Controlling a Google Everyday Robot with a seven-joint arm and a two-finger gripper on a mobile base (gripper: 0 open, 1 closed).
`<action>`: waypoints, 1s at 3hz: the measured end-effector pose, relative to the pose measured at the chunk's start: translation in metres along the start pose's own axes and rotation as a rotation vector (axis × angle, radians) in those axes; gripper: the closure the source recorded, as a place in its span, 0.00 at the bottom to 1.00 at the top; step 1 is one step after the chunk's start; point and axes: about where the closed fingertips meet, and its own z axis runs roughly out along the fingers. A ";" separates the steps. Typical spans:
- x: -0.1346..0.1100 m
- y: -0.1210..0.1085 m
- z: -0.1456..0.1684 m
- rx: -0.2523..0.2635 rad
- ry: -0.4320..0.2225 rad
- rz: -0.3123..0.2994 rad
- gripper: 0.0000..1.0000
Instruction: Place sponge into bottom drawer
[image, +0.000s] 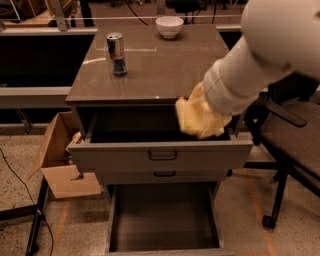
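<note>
The pale yellow sponge (194, 120) hangs in the air at the end of my white arm, over the right part of the open top drawer (160, 156). My gripper (206, 107) is shut on the sponge and mostly hidden behind it and the wrist. The bottom drawer (162, 215) is pulled out at floor level below, with a flat dark floor and nothing in it. The sponge is well above it and a little to the right of its middle.
A thin middle drawer (164, 175) is closed under the top one. A can (116, 52) and a white bowl (169, 26) stand on the cabinet top (155, 70). A dark chair (295, 140) is at the right, a cardboard box (60, 160) at the left.
</note>
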 end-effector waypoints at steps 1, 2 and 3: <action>0.003 0.037 0.028 -0.087 0.008 0.002 1.00; 0.005 0.044 0.035 -0.099 0.007 0.030 1.00; -0.002 0.078 0.067 -0.124 -0.071 0.077 1.00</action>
